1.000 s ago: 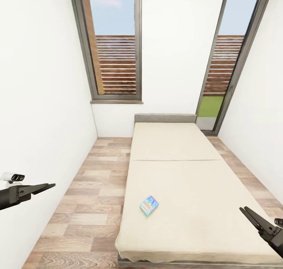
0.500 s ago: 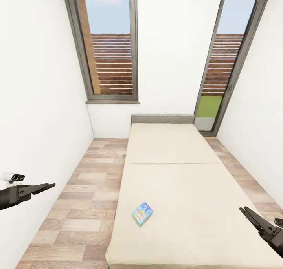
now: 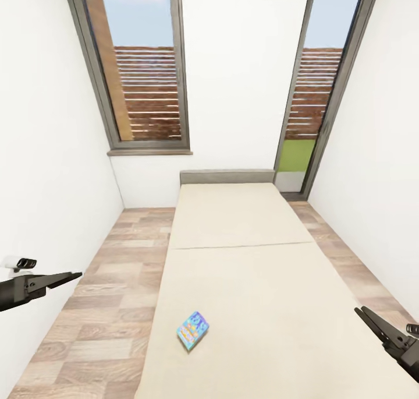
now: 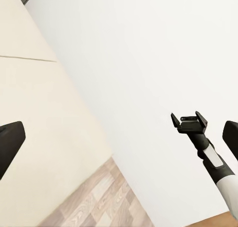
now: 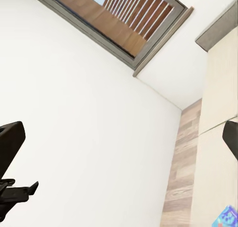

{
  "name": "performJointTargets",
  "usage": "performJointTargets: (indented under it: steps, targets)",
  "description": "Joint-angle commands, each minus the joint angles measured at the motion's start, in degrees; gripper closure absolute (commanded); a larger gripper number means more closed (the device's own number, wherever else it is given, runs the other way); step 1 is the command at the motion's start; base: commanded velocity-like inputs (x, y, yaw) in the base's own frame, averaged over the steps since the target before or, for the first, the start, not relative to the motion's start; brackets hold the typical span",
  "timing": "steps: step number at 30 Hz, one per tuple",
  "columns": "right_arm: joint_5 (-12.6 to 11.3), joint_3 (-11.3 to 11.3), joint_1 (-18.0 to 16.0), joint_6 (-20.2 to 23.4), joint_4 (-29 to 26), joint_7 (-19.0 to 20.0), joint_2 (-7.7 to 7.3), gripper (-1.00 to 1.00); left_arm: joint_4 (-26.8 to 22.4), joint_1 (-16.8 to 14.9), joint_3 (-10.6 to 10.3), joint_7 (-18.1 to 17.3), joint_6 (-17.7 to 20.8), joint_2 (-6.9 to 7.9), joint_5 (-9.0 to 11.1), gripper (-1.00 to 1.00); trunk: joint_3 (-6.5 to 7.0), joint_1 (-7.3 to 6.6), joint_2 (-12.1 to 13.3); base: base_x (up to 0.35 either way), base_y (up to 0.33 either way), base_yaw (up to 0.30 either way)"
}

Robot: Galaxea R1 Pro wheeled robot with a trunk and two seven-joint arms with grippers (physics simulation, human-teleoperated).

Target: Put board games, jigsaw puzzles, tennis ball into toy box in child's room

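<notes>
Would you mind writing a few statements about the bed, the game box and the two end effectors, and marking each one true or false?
1. A small multicoloured board game lies flat on the bed. True.
2. The left end effector is gripping the board game. False: it hangs over the floor beside the bed, apart from the box and holding nothing.
3. The box lies nearer the bed's left edge than its right edge in the head view. True.
4. The box rests against the grey headboard. False: it lies at the near end, far from the headboard.
5. The right end effector is over the bed's near right corner, empty. True.
</notes>
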Motion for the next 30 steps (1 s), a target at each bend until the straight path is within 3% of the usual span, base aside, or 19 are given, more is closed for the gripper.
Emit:
performJointTargets:
  steps: [1, 20, 30]
  targets:
    - [-0.33, 0.02, 0.0, 0.4, -0.01, -0.05, -0.02, -1.0, -0.02, -0.04, -0.01, -0.23, 0.61, 0.02, -0.05, -1.0, -0.14, 0.05, -0.11, 0.151, -0.157, -0.134]
    - [-0.36, 0.02, 0.0, 0.2, -0.09, -0.05, 0.06, -1.0, 0.04, -0.04, -0.02, -0.23, 0.61, 0.02, -0.14, -1.0, -0.28, 0.05, -0.11, 0.033, -0.034, -0.031]
    - [-0.1, 0.02, 0.0, -0.05, -0.1, -0.05, 0.15, -1.0, 0.04, -0.04, -0.02, -0.23, 0.61, 0.02, -0.13, -1.0, -0.28, 0.05, -0.11, 0.001, 0.12, -0.001]
